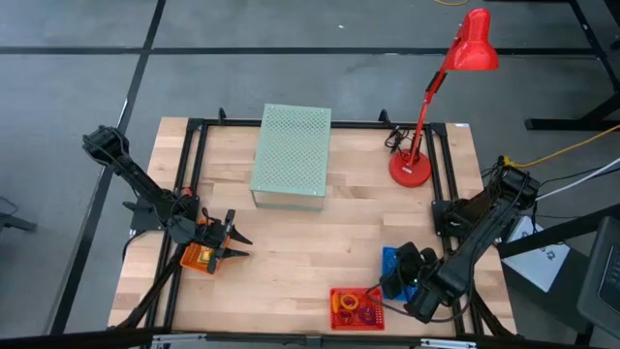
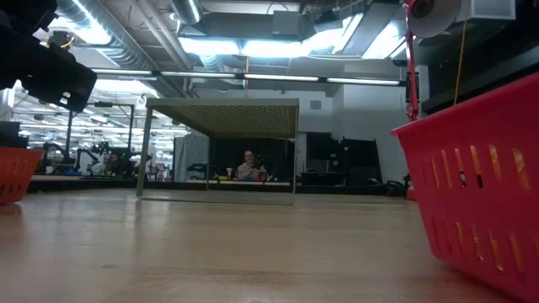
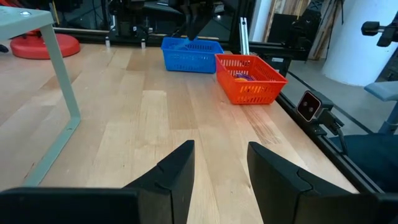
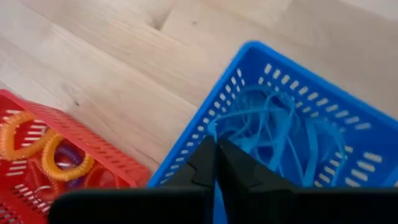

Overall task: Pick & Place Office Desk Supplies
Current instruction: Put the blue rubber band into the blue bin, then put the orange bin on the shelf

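Note:
A tangle of thin blue loops lies in a blue basket near the table's near right corner. Beside it a red basket holds orange rings and a purple ring. My right gripper is shut and hovers over the blue basket's wall, with a thin blue loop caught at its fingertips. My left gripper is open above the bare table at the left side, just past an orange basket, and points toward the two baskets. I cannot make out the yellow pieces for sure.
A pale green perforated box stands on legs at the table's far middle. A red desk lamp stands at the far right corner, its head reaching beyond the table. A black frame runs along the table's edges. Bare wood lies between the two arms.

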Available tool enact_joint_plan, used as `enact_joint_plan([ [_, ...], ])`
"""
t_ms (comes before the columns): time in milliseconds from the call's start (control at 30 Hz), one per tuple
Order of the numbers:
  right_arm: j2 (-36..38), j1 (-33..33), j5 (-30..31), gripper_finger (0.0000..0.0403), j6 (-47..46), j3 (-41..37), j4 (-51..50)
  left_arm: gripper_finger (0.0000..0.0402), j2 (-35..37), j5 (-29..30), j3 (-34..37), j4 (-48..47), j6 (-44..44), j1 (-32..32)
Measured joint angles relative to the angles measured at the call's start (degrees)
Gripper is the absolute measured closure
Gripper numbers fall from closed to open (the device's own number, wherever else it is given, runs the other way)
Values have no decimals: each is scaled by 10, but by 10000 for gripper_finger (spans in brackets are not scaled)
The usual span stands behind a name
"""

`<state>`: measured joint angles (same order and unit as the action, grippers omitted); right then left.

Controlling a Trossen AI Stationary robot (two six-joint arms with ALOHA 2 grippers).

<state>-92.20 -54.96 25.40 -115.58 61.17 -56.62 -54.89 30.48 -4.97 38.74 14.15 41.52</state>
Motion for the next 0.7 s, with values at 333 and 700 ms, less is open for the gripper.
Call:
enact_joint_plan([
  [333,0,0,5,283,20,0,0,258,0,0,0,0,0,0],
  [700,0,0,28,198,34,0,1,258,0,2,0,0,2,0],
])
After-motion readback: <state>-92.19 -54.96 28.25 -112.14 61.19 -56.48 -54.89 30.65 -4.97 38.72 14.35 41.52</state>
